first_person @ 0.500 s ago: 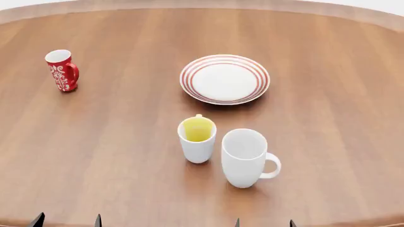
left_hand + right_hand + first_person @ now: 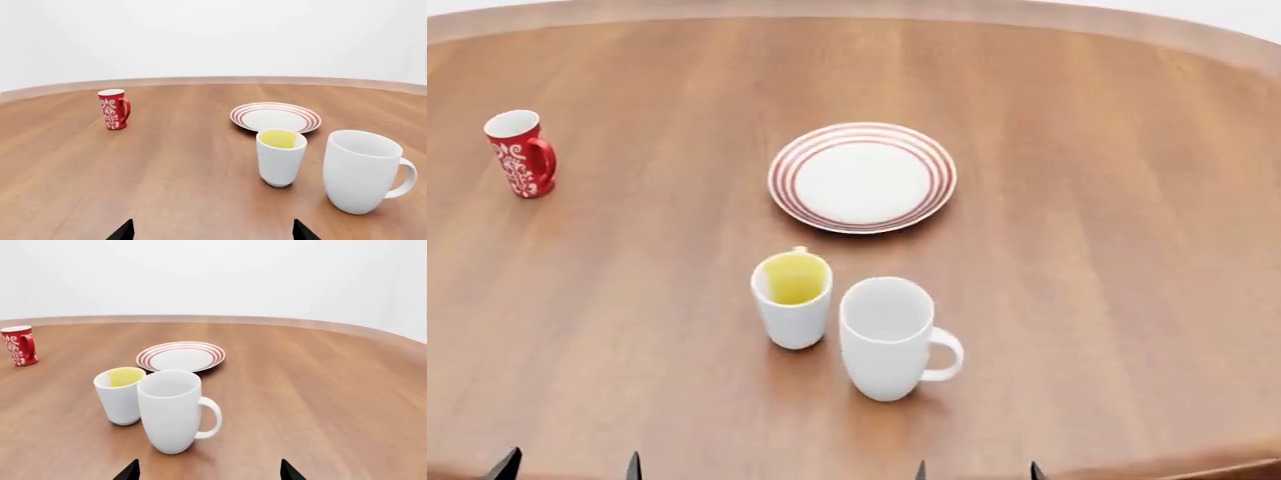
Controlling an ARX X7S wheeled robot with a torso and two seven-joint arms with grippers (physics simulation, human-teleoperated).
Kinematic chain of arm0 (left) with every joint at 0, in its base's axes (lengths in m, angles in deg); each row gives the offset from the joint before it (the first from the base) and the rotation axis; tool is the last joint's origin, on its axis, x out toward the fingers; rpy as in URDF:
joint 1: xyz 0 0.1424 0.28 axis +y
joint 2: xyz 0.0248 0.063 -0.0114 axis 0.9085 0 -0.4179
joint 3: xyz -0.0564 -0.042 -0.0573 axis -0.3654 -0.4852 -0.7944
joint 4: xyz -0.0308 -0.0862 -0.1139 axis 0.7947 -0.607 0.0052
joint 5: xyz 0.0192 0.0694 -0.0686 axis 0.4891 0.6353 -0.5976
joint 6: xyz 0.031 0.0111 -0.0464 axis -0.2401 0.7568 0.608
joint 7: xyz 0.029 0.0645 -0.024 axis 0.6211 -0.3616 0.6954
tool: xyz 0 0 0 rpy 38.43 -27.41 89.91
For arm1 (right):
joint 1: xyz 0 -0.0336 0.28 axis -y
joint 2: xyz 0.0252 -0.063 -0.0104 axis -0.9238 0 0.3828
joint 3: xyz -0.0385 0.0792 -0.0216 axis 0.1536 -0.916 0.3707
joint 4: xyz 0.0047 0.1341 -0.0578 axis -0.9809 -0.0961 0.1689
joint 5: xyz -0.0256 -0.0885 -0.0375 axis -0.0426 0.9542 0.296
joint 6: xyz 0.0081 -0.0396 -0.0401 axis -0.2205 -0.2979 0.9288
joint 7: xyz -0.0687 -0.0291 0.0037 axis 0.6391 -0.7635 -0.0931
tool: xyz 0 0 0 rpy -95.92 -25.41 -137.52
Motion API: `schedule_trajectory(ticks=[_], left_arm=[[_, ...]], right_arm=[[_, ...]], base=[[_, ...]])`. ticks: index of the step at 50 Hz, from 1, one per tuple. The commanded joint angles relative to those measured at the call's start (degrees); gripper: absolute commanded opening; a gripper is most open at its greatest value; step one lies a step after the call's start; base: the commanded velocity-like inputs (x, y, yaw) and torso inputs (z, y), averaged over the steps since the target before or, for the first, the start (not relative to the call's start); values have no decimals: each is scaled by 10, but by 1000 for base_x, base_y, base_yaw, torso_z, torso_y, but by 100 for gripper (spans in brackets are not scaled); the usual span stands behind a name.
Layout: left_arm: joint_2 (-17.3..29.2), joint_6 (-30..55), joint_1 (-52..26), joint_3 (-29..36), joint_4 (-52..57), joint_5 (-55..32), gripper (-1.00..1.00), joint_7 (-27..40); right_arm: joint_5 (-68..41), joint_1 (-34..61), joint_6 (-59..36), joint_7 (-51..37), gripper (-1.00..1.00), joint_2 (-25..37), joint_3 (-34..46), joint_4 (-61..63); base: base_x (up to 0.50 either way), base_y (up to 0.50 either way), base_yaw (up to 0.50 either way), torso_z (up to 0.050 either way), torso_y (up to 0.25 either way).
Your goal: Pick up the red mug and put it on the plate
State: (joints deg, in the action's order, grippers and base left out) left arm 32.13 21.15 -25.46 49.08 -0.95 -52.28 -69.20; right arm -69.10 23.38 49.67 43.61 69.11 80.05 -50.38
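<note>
The table (image 2: 1121, 200) carries four things, all standing apart from its edges; the red mug (image 2: 519, 153) stands upright at the far left, well apart from the rest, its handle to the right; the plate (image 2: 862, 177) lies flat near the middle, further back than the two other mugs; the smaller mug (image 2: 791, 298) stands upright in front of the plate, slightly to its left; the larger mug (image 2: 888, 337) stands just beside the smaller one, to its right and nearer the front edge, its handle pointing right; whether these two touch cannot be told.
</note>
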Motion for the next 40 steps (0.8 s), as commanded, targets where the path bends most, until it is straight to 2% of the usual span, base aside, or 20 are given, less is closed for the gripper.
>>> schedule_trajectory(ticks=[1,15,19,21,24,25,29,33,40], left_arm=[[10,-3,-6,11,-13,-13,100,11],[19,2,-4,21,-5,-23,100,22],[25,30,-7,22,16,-32,100,23],[42,151,-21,23,137,-46,100,25],[56,245,-48,15,225,-72,100,21],[64,305,-77,6,274,-85,100,27],[77,429,-157,-19,338,-129,100,28],[89,479,-210,-24,355,-136,100,35],[93,477,-215,-22,351,-138,100,35]], right_arm=[[-12,5,-5,-12,100,12,13,-6],[-7,6,-9,-36,100,19,26,-2],[-18,9,-42,-39,100,22,25,21],[-62,29,-196,-28,100,37,20,147],[-91,64,-297,-38,100,43,7,230],[-111,105,-375,-47,100,47,-4,271],[-132,188,-486,-67,100,54,-17,330],[-156,256,-569,-75,100,54,-32,350],[-157,266,-576,-84,100,55,-25,357]], base=[[0,-500,0,0,0],[0,-13,0,0,0],[0,0,0,0,0],[0,0,0,0,0],[0,0,0,0,0],[0,0,0,0,0],[0,0,0,0,0],[0,0,0,0,0],[0,0,0,0,0]])
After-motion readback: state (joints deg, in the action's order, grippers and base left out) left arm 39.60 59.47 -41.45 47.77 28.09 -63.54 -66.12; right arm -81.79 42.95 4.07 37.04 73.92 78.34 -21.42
